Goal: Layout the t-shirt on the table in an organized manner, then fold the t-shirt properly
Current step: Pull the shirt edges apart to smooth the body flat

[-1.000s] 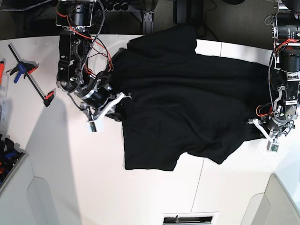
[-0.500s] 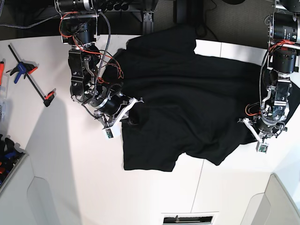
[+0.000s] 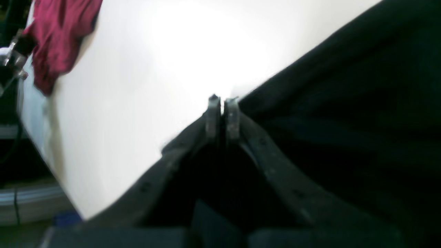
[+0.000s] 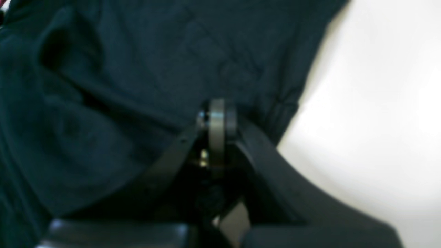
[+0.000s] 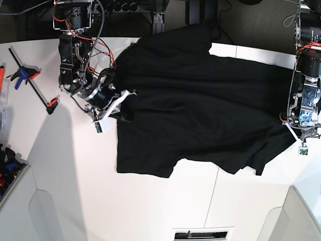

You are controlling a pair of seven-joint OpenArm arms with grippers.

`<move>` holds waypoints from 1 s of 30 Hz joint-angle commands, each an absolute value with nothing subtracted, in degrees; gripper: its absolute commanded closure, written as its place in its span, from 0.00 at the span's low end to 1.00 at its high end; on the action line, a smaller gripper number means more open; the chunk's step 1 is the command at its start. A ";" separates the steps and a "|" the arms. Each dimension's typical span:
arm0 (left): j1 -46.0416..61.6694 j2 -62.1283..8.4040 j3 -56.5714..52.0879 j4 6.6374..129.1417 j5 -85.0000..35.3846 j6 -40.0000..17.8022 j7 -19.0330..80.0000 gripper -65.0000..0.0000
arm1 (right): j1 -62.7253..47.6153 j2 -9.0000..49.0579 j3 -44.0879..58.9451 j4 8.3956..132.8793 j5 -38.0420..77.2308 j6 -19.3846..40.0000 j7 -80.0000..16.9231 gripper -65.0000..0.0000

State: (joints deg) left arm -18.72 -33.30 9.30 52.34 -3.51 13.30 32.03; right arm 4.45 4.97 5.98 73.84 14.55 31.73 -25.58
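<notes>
We see both wrist views soft and smeared with blur, nothing crisp. In the left wrist view the table (image 3: 179, 51) blows out to glare near twelve o'clock. The t-shirt (image 5: 200, 100) reads as flat black with little detail. The base view is evenly bright, with faint shadows toward eight o'clock.

The t-shirt (image 5: 200, 100) covers the middle and far part of the table (image 5: 75, 201). The near part of the table is free on both sides. At the far left a bar clamp (image 5: 32, 80) lies on the table. A red cloth (image 3: 58, 38) hangs at one table edge.
</notes>
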 commanded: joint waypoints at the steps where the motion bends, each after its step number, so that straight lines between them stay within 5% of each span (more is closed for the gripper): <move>1: -19.97 -34.61 8.86 53.06 -2.72 15.03 32.18 0.96 | 3.90 6.02 7.51 74.98 12.43 30.22 -28.93 1.00; 7: -19.92 -34.57 8.86 54.85 -4.62 14.74 30.96 0.96 | 1.98 6.02 14.04 79.44 18.13 30.35 -30.50 1.00; 16: -20.56 -32.49 8.88 65.80 -11.42 1.39 22.90 0.96 | 2.70 4.99 15.62 82.50 24.08 30.46 -29.65 1.00; 30: -29.52 -23.62 8.88 42.76 -11.38 -5.80 21.10 0.96 | 4.25 2.20 10.66 78.13 19.44 30.39 -32.14 1.00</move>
